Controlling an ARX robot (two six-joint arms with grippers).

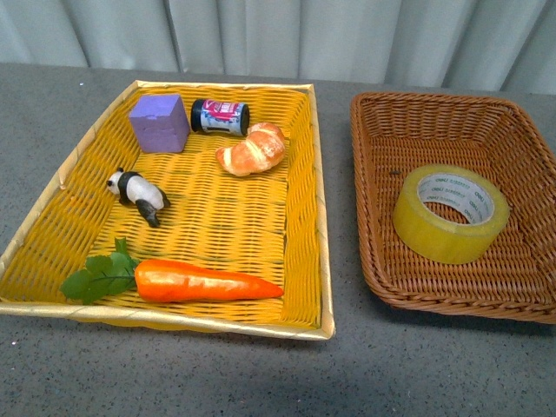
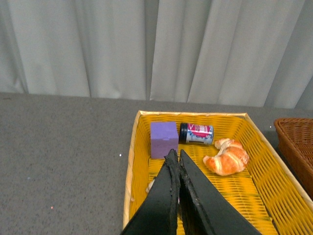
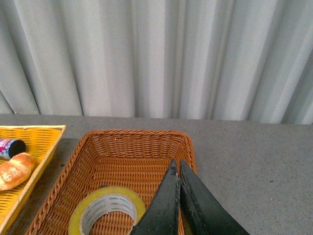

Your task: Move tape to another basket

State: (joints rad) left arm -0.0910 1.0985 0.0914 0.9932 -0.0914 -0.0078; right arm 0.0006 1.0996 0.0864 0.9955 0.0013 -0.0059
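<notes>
The tape (image 1: 450, 213), a wide yellowish roll with a white printed core, lies flat inside the dark brown wicker basket (image 1: 373, 156) at the right. It also shows in the right wrist view (image 3: 105, 210), low in the brown basket (image 3: 132, 147). My right gripper (image 3: 176, 164) is shut and empty, held back in front of that basket. My left gripper (image 2: 176, 154) is shut and empty, held back in front of the bright yellow basket (image 2: 134, 147). Neither arm shows in the front view.
The yellow basket (image 1: 52, 187) at the left holds a purple cube (image 1: 159, 122), a small jar on its side (image 1: 220, 116), a croissant (image 1: 252, 149), a panda figure (image 1: 137, 195) and a carrot with leaves (image 1: 204, 281). Grey tabletop surrounds both baskets; a curtain hangs behind.
</notes>
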